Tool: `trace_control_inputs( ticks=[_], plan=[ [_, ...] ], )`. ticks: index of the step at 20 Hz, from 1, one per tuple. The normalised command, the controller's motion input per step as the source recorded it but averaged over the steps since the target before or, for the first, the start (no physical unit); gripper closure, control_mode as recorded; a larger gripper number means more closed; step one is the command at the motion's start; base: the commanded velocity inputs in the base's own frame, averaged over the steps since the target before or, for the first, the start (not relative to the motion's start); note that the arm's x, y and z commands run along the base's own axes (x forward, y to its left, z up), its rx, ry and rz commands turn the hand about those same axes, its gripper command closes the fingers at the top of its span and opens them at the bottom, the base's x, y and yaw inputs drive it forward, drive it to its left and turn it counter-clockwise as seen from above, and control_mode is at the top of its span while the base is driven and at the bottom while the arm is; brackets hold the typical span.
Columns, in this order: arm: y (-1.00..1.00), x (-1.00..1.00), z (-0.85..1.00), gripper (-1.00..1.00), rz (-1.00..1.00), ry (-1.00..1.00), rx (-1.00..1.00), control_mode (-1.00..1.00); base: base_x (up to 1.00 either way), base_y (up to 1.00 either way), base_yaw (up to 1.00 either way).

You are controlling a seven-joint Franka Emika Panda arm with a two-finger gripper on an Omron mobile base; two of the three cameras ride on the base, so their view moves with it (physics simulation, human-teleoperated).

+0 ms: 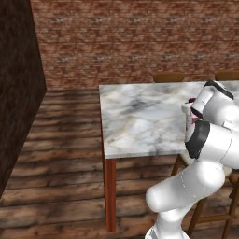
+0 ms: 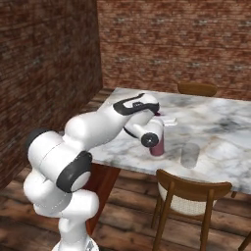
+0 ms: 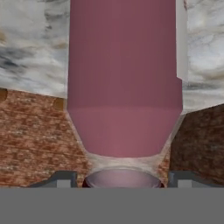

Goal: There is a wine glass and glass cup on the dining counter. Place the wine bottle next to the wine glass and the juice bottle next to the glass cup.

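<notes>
Gripper (image 3: pixel 122 177) clamped on juice bottle (image 2: pixel 157 145) neck, bottle standing on dining counter (image 2: pixel 215 142) just beside glass cup (image 2: pixel 189 155); careless release or retreat may tip bottle into cup

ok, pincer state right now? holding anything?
Pincer: shut on the juice bottle, fingers either side of its cap end; the bottle stands on the dining counter beside the glass cup.

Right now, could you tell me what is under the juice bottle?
The juice bottle stands on the dining counter, marble beneath it, beside the glass cup. The arm covers its top, so the hand's grip cannot be judged there.
</notes>
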Motion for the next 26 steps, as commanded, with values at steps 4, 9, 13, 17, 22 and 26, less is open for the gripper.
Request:
trace_control_inputs(
  ticks=[4,9,13,17,22,26],
  plan=[
    [-0.39,0.52,-0.52,1.00,-0.01,-0.05,0.00,-1.00,0.00,0.00,0.00],
    [-0.35,0.34,-0.48,1.00,-0.02,-0.07,0.00,-1.00,0.00,0.00,0.00],
    [-0.33,0.32,-0.40,1.00,-0.01,-0.07,0.00,-1.00,0.00,0.00,0.00],
    [-0.28,0.15,-0.33,1.00,0.00,-0.06,0.00,-1.00,0.00,0.00,0.00],
    [-0.09,-0.09,-0.51,1.00,0.00,-0.08,0.00,-1.00,0.00,0.00,0.00],
    [0.00,-0.36,-0.54,1.00,0.00,-0.16,0.00,-1.00,0.00,0.00,0.00]
  ],
)
